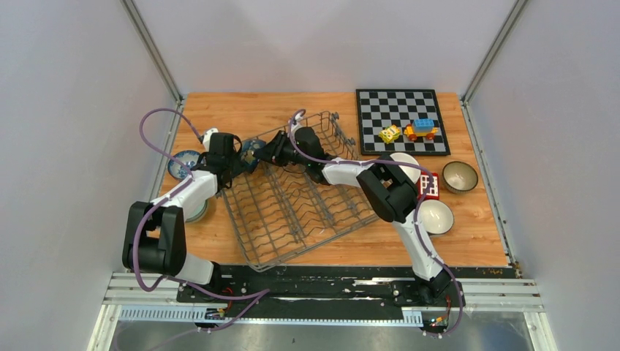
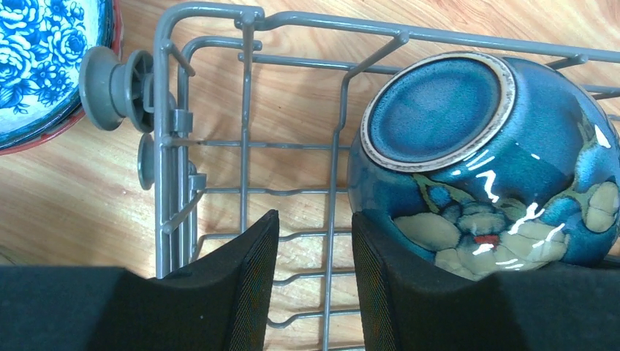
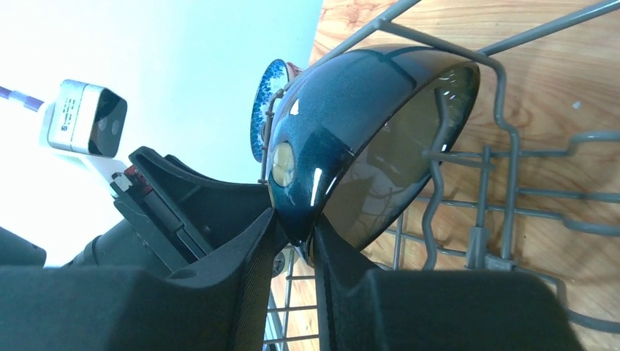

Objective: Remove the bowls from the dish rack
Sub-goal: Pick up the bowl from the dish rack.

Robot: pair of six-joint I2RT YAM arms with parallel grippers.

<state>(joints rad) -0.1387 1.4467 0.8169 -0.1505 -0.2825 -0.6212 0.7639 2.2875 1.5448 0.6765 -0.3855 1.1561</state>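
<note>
- The dark teal bowl (image 3: 343, 124) is the one in play. It stands on edge in the far-left corner of the dish rack (image 1: 289, 208), propped between the wire prongs. Its foot ring faces the left arm and its opening faces back across the rack.
- The right pincer (image 3: 295, 225) is pinched narrow on that bowl's rim, one finger inside the wall and one outside. Makes sense to me: the bowl is way too wide to span, so the thin wall is the only thing two fingers can bite.
- The left pincer (image 2: 314, 219) is roughly half open and holds nothing; only rack wires and wood show through the gap. One finger is right beside the bowl's outer side, and I can't tell if it actually touches. My guess is it's there to stop the bowl rolling, or to steady the rack.
- I can't spot any other bowl in the rack from above, so this looks like the last one.
- The unloaded ones sit on the bench (image 1: 241, 110): a blue-and-white bowl (image 1: 181, 164) just left of the rack, and a white bowl (image 1: 437, 217) and a beige-brown bowl (image 1: 460, 176) off to the right, near the chessboard (image 1: 401, 110).
- Risk, I reckon: a rim pinch on glossy glaze can slip, and the prongs could snag the bowl unless it lifts straight out.
</note>
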